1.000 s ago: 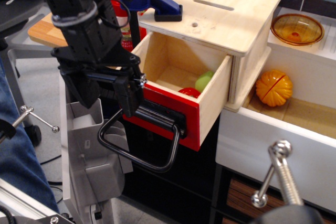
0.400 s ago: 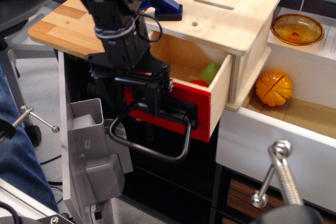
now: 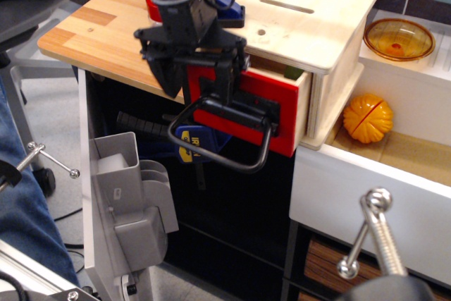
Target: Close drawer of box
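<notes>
The plywood box (image 3: 304, 25) stands on the counter, its flat top showing a slot and a small round hole. Its drawer (image 3: 282, 100), with a glossy red front, sticks out only a little. A sliver of a green object (image 3: 291, 72) shows in the gap. The black loop handle (image 3: 220, 156) hangs below the red front. My black gripper (image 3: 199, 93) is against the red front at its left part, just above the handle. Its two fingers stand apart with red showing between them, and they hold nothing.
A blue clamp (image 3: 227, 6) sits on the box's left edge. A wooden tabletop (image 3: 99, 33) lies to the left. On the right, a wide white drawer (image 3: 366, 195) is open with an orange fruit (image 3: 366, 118) inside, and an amber bowl (image 3: 398, 38) sits behind. A grey bracket (image 3: 130, 195) is at lower left.
My gripper has moved right and back against the red front. The drawer has slid from wide open to nearly shut, hiding the red and green objects inside.
</notes>
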Action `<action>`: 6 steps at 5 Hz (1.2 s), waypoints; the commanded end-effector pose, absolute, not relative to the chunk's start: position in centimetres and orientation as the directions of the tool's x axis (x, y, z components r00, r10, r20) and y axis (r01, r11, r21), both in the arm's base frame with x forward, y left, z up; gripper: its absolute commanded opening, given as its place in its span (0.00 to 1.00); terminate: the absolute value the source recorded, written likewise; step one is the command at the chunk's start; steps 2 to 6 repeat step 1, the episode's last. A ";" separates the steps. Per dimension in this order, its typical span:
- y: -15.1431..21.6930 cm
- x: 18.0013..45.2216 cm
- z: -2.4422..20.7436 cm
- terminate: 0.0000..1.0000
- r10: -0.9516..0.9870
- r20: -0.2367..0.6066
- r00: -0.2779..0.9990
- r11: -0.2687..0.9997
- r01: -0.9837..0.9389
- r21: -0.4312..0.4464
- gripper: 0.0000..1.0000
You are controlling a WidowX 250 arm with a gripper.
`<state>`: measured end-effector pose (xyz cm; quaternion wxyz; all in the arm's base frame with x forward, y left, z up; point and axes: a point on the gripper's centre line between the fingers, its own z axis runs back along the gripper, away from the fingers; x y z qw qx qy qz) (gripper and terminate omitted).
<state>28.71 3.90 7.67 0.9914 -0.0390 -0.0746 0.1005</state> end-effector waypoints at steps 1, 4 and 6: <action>4.8 30.8 9.0 1.00 0.159 0.194 0.968 0.987 -0.149 -0.065 1.00; 4.8 30.8 9.0 1.00 0.159 0.194 0.968 0.987 -0.149 -0.065 1.00; 4.8 30.8 9.0 1.00 0.159 0.194 0.968 0.987 -0.149 -0.065 1.00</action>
